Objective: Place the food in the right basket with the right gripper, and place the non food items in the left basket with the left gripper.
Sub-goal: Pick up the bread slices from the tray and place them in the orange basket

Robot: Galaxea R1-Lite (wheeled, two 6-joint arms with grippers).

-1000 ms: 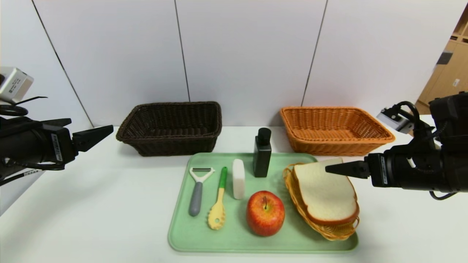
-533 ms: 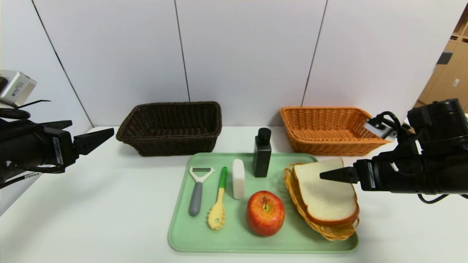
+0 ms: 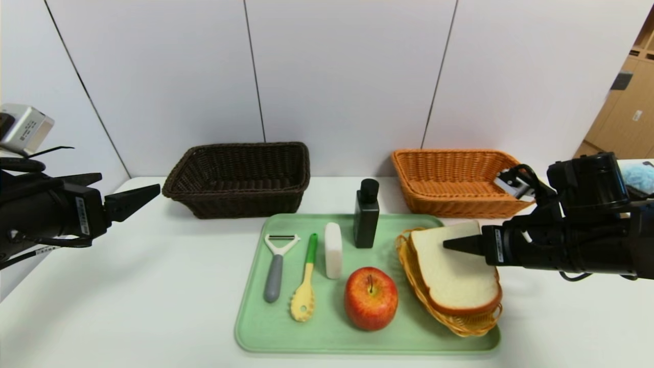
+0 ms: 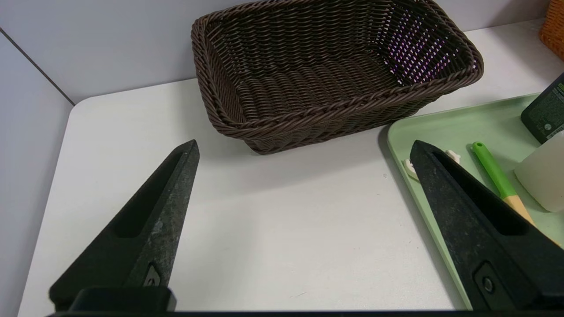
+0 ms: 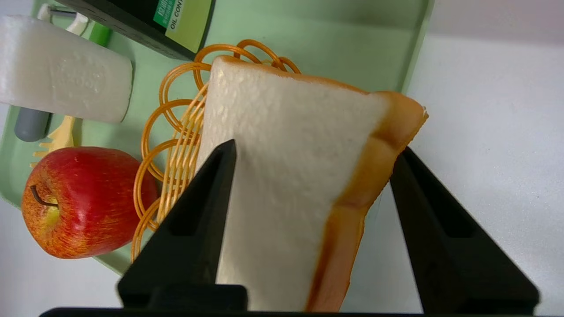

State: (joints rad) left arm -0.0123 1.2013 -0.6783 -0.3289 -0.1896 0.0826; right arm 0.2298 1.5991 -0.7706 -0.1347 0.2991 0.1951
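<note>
A slice of bread [image 3: 454, 266] leans on a small orange wire holder [image 3: 415, 278] at the right of the green tray [image 3: 327, 335]. My right gripper [image 3: 449, 244] comes in from the right, open, one finger over the bread's [image 5: 286, 145] white face and one by its crust; the right gripper [image 5: 317, 146] straddles it. A red apple [image 3: 371, 298], black bottle [image 3: 366, 214], white block [image 3: 333, 249], peeler [image 3: 276, 266] and green-handled pasta spoon [image 3: 305, 286] lie on the tray. My left gripper [image 3: 127, 182] hovers open and empty at the far left.
The dark brown basket [image 3: 240, 179] stands at the back left and the orange basket [image 3: 467, 181] at the back right, both behind the tray. In the left wrist view the brown basket [image 4: 335, 75] lies ahead of the left gripper [image 4: 305, 143], over bare white table.
My right gripper has moved left and slightly down, so that its fingers now reach around the bread slice, and its jaws have narrowed. The left arm has barely shifted.
</note>
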